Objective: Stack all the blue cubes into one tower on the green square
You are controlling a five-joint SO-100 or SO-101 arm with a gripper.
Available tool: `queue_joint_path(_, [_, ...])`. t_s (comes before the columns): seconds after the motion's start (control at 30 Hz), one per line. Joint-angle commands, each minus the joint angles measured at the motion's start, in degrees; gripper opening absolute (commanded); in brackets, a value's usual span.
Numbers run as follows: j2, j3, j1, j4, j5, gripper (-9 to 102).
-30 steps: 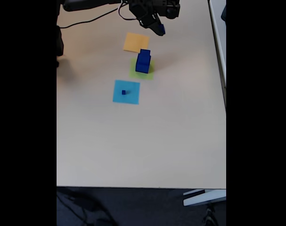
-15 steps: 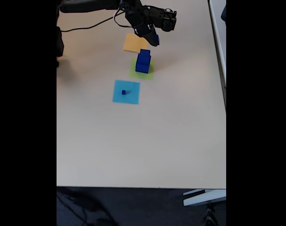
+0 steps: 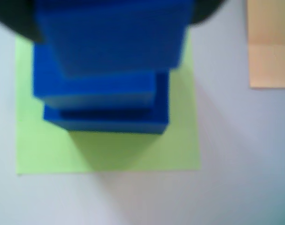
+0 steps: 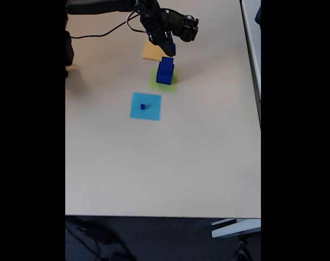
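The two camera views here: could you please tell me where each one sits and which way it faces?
Wrist view: rides on the arm, looks steeply down past a held blue cube onto the stacked blue cubes on the green square; dark blurred gripper parts show at the top corners.
Fixed view: high above the table, looking down; the arm and gripper reach in from the top edge.
Shared: both show the stack, the green square and the orange-yellow square; the fixed view also shows a tiny cube on the light-blue square.
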State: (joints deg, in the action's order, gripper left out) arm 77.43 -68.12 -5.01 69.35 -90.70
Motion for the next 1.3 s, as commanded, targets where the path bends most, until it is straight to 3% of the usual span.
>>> queue_joint_path(0.0, [5.5,0.0,-0.4,0.1,0.4,0])
queue_joint_path(1.27, [5.3,-2.4,-2.3,-3.6,1.9,0])
